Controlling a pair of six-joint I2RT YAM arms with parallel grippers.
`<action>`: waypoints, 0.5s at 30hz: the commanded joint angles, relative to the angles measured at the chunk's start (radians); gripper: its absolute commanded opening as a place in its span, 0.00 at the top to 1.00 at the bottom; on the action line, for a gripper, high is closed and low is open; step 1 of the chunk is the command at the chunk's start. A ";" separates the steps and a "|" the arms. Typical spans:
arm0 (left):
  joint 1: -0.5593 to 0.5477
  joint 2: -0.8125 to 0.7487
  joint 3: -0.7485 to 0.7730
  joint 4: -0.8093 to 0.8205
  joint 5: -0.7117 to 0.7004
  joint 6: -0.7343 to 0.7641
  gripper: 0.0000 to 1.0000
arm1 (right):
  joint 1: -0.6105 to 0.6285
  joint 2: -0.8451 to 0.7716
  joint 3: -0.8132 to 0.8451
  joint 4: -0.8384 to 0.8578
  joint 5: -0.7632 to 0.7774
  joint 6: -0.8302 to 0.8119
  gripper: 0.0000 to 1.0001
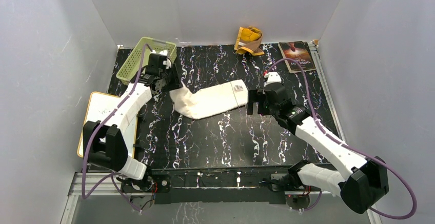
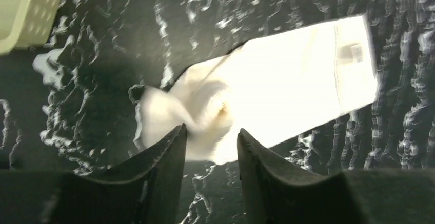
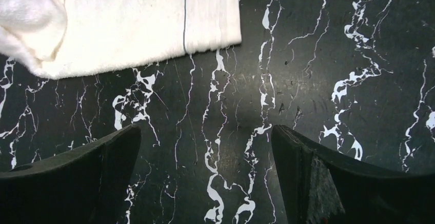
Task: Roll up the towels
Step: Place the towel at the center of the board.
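Observation:
The long cream-white towel [image 1: 210,101] lies flat across the middle of the black marbled table, with its left end bunched into a loose twist [image 2: 205,106]. My left gripper [image 1: 172,84] hovers over that bunched end, its jaws a little apart [image 2: 211,131], the left fingertip brushing the cloth, nothing clamped. My right gripper [image 1: 252,102] stands just off the towel's labelled right end [image 3: 210,14], jaws wide open over bare table [image 3: 205,131]. The mustard-yellow towel [image 1: 250,40] sits crumpled at the back edge.
A pale green basket [image 1: 138,60] [image 2: 25,14] stands at the back left beside my left wrist. A dark-covered book [image 1: 297,56] lies at the back right. A white board [image 1: 102,116] lies at the table's left edge. Grey walls enclose three sides.

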 commanded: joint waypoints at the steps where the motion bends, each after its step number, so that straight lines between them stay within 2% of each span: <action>1: 0.006 -0.076 0.005 -0.060 -0.099 0.054 0.52 | 0.004 0.041 0.023 0.009 -0.028 0.024 0.02; 3: 0.007 -0.093 -0.010 -0.074 -0.088 0.067 0.44 | 0.003 0.076 0.024 0.062 -0.038 0.012 0.02; 5: 0.007 -0.128 -0.015 -0.100 -0.077 0.080 0.25 | 0.001 0.133 0.046 0.106 -0.057 -0.017 0.02; 7: 0.008 -0.159 -0.017 -0.131 -0.069 0.089 0.15 | -0.007 0.247 0.103 0.120 -0.087 -0.050 0.02; 15: 0.008 -0.279 -0.083 -0.231 -0.003 0.080 0.12 | -0.131 0.647 0.391 0.220 -0.214 -0.108 0.13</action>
